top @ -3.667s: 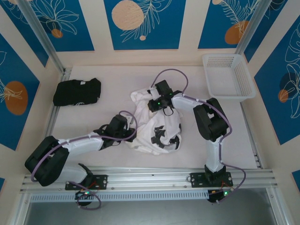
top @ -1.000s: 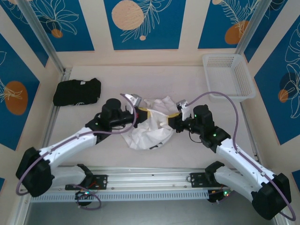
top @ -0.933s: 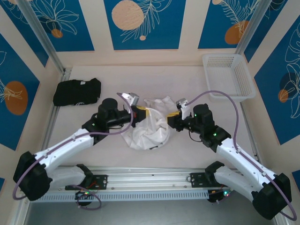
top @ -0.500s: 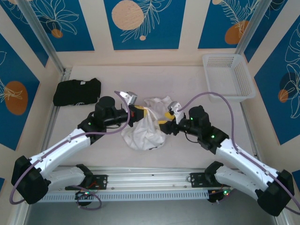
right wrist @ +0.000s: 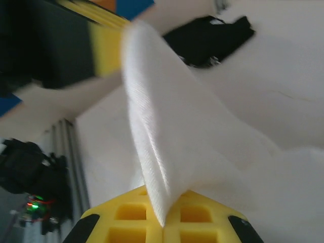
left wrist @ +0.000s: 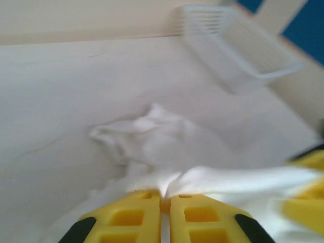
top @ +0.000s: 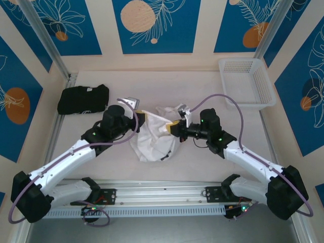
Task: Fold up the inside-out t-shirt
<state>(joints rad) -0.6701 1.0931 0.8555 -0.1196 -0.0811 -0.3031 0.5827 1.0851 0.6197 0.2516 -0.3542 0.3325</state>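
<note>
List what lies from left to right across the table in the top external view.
black garment → left gripper → right gripper → white basket. The white t-shirt spreads under and between both grippers, so I leave it out of the order.

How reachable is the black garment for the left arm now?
Probably not yet: bare table separates left gripper and black garment, but the gripper is shut on the t-shirt.

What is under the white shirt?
The pale table shows all around the shirt, and the shirt's lower part rests bunched on it. The spot right beneath that heap is covered by cloth, so I cannot see what is there.
</note>
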